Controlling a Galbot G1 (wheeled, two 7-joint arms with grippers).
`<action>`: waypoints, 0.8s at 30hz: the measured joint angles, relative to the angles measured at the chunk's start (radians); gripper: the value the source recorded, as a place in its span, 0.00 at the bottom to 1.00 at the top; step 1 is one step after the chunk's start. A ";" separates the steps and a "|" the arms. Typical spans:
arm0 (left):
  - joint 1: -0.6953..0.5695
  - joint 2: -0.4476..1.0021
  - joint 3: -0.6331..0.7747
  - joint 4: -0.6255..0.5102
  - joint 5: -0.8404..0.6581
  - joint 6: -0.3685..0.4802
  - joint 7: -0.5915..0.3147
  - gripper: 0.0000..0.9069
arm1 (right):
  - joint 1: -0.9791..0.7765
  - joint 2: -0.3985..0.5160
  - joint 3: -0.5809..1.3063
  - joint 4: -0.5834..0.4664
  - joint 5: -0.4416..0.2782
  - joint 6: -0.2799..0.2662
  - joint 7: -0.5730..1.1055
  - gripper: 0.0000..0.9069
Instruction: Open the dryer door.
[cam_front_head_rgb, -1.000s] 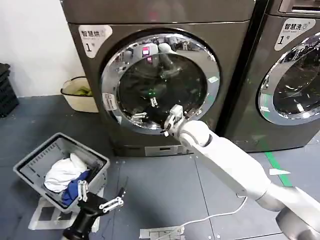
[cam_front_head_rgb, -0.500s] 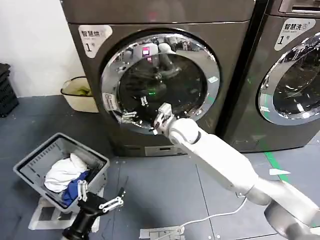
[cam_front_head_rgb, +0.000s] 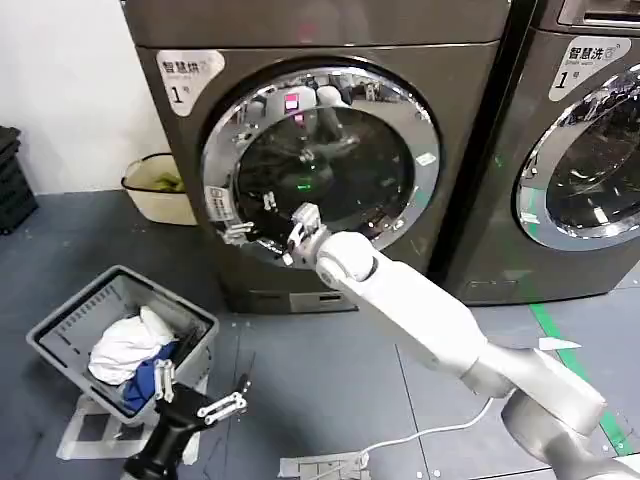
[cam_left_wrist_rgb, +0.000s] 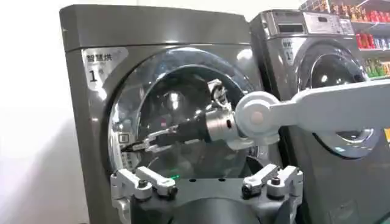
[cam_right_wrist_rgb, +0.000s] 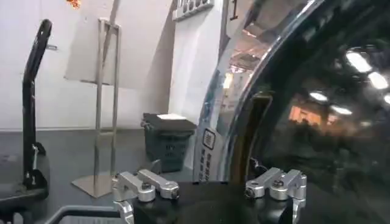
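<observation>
A white wall (cam_front_head_rgb: 70, 90) fills the upper left of the head view, meeting a dark grey floor (cam_front_head_rgb: 330, 370) marked with pale seam lines. A cream bucket (cam_front_head_rgb: 160, 190) stands against the wall at left centre. A grey laundry basket (cam_front_head_rgb: 120, 335) holding white and blue cloth sits tilted at lower left. A white cable (cam_front_head_rgb: 420, 435) trails along the bottom, and green tape (cam_front_head_rgb: 560, 345) crosses the floor at lower right. A second dark machine (cam_front_head_rgb: 580, 150) occupies the right edge.

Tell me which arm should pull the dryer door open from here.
Right. The right gripper is open at the left edge of the dryer door, by its chrome ring. The left gripper hangs low near the floor beside the laundry basket, far from the door.
</observation>
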 joint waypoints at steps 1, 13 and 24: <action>0.000 0.000 0.000 0.000 0.000 0.000 0.000 1.00 | 0.001 0.003 0.000 -0.005 -0.002 0.000 -0.001 1.00; -0.001 0.000 0.000 0.000 -0.001 0.001 0.000 1.00 | 0.018 0.028 -0.003 -0.062 -0.010 0.005 -0.030 1.00; -0.002 0.000 -0.001 0.000 -0.002 0.002 0.000 1.00 | 0.032 0.027 -0.018 -0.074 -0.003 0.009 -0.096 1.00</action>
